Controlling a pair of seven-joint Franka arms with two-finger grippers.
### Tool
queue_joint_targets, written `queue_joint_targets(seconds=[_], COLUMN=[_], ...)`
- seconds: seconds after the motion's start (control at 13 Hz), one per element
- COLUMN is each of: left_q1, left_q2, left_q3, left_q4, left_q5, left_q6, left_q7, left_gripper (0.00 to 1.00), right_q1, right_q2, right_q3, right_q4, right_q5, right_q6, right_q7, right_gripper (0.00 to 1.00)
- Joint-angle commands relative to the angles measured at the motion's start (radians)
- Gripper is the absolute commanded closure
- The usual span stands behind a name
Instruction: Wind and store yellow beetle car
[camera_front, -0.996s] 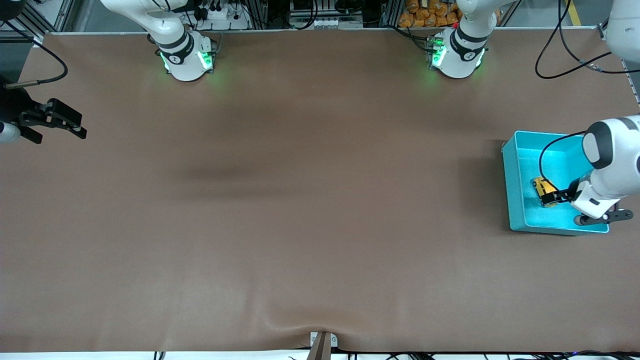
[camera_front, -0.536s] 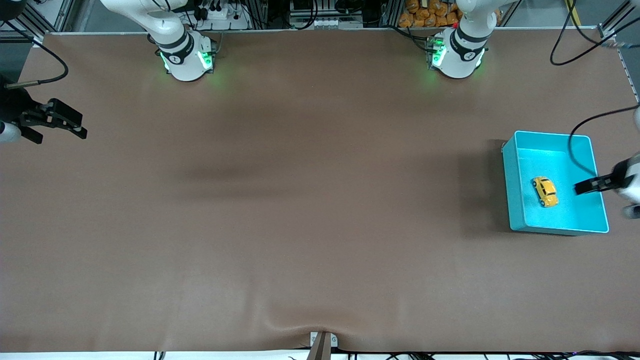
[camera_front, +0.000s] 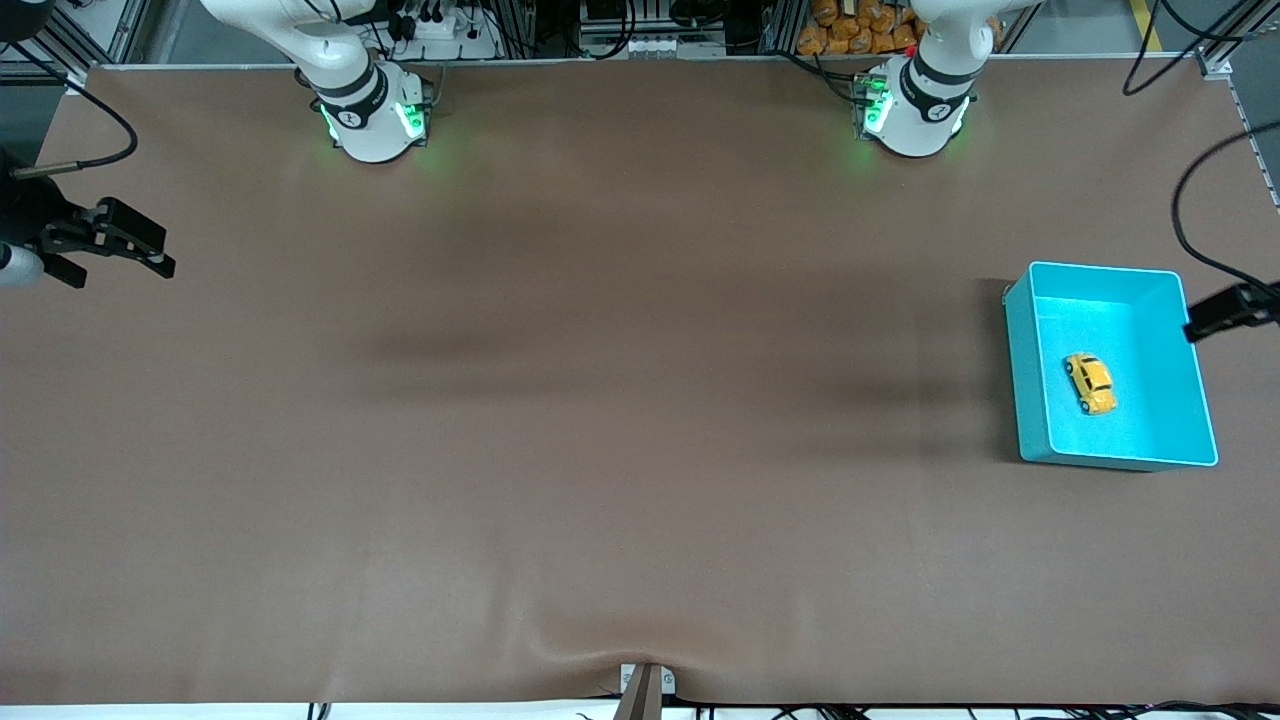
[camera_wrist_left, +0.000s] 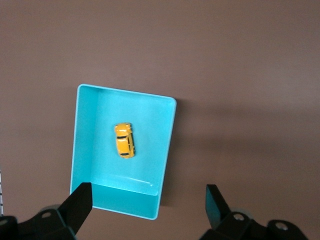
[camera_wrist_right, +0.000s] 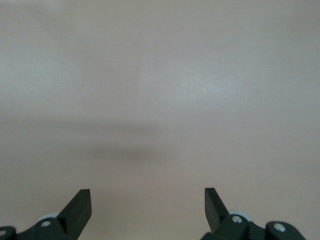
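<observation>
The yellow beetle car (camera_front: 1090, 383) lies on the floor of the teal bin (camera_front: 1030, 370) at the left arm's end of the table; it also shows in the left wrist view (camera_wrist_left: 124, 140) inside the bin (camera_wrist_left: 85, 150). My left gripper (camera_front: 1195, 328) is open and empty, high up over the bin's edge at the table's end; its own view (camera_wrist_left: 147, 197) shows both fingers spread wide. My right gripper (camera_front: 160, 262) is open and empty over the bare table at the right arm's end, where that arm waits; its wrist view (camera_wrist_right: 147, 200) shows only tabletop.
The brown table mat (camera_front: 640, 400) has a raised wrinkle near the edge closest to the front camera. The two arm bases (camera_front: 375, 115) stand along the edge farthest from it.
My left gripper rose and drew back toward the table's end. The car rests in the bin. The right arm has not moved.
</observation>
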Motion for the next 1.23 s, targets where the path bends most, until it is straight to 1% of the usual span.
queue_joint_targets(seconds=[0.0, 0.08, 0.31, 0.46, 0.54, 0.69, 0.77, 0.92, 1.15], left_q1=[-0.07, -0.084, -0.095, -0.095, -0.096, -0.099, -0.098, -0.096, -0.096], left_q2=[-0.061, -0.078, -0.115, -0.115, -0.115, -0.112, -0.109, -0.109, -0.11], left_q3=[0.003, -0.006, -0.09, -0.144, -0.153, -0.147, -0.144, -0.141, -0.141], left_q4=[0.006, 0.017, 0.017, 0.014, 0.012, 0.011, 0.009, 0.008, 0.005], left_q5=[-0.015, -0.015, -0.017, -0.018, -0.027, -0.108, -0.121, -0.121, -0.121], left_q6=[-0.101, -0.141, -0.152, -0.152, -0.154, -0.152, -0.152, -0.154, -0.16], left_q7=[-0.003, -0.005, -0.05, -0.182, -0.201, -0.198, -0.189, -0.125, -0.118], left_gripper=[0.0, 0.0, 0.0, 0.0, 0.0, 0.0, 0.0, 0.0, 0.0], right_q1=[0.02, 0.02, 0.02, 0.02, 0.02, 0.02, 0.02, 0.02, 0.02], right_q2=[0.002, 0.002, 0.002, 0.002, 0.001, 0.001, 0.001, 0.001, 0.001], right_q3=[-0.015, -0.015, -0.015, -0.015, -0.015, -0.015, -0.015, -0.015, -0.015], right_q4=[0.004, 0.005, 0.005, 0.005, 0.005, 0.005, 0.005, 0.007, 0.007], right_q5=[-0.003, -0.003, -0.005, -0.005, -0.005, -0.006, -0.006, -0.006, -0.006], right_q6=[-0.007, -0.007, -0.007, -0.005, -0.005, -0.005, -0.005, -0.005, -0.005], right_q7=[0.002, 0.001, -0.001, -0.003, -0.003, -0.003, -0.003, -0.001, 0.002], right_gripper=[0.0, 0.0, 0.0, 0.0, 0.0, 0.0, 0.0, 0.0, 0.0])
